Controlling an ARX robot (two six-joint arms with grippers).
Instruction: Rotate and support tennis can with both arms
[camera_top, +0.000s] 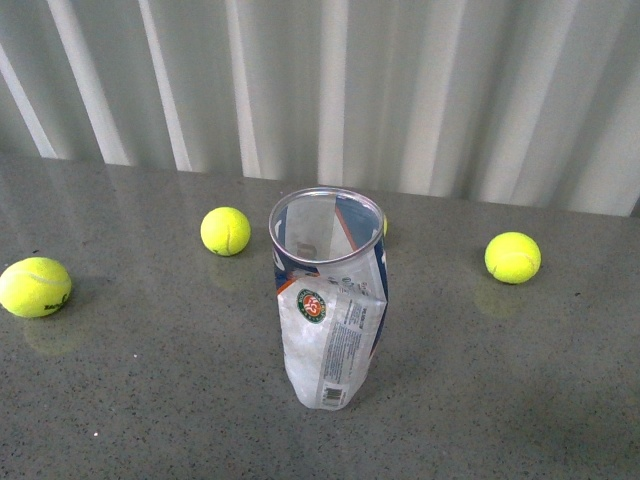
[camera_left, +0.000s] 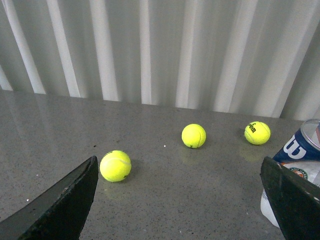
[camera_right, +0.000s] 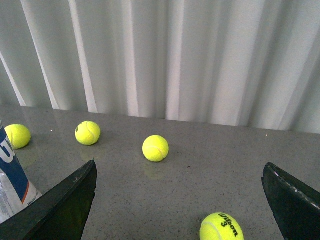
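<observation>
The tennis can (camera_top: 331, 300) stands upright and empty in the middle of the grey table, dented, open rim up, round emblem facing me. Neither arm shows in the front view. In the left wrist view my left gripper (camera_left: 180, 200) is open with bare table and a tennis ball showing between its fingers, and the can (camera_left: 298, 165) peeks out behind one finger at the frame's edge. My right gripper (camera_right: 180, 200) is open too, nothing between its fingers; the can (camera_right: 12, 180) shows partly beside one finger.
Yellow tennis balls lie loose on the table (camera_top: 150, 400): one at the far left (camera_top: 35, 287), one behind the can to the left (camera_top: 225, 231), one to the right (camera_top: 512, 257). Another ball (camera_right: 221, 227) sits close before the right gripper. A white corrugated wall (camera_top: 400, 80) backs the table.
</observation>
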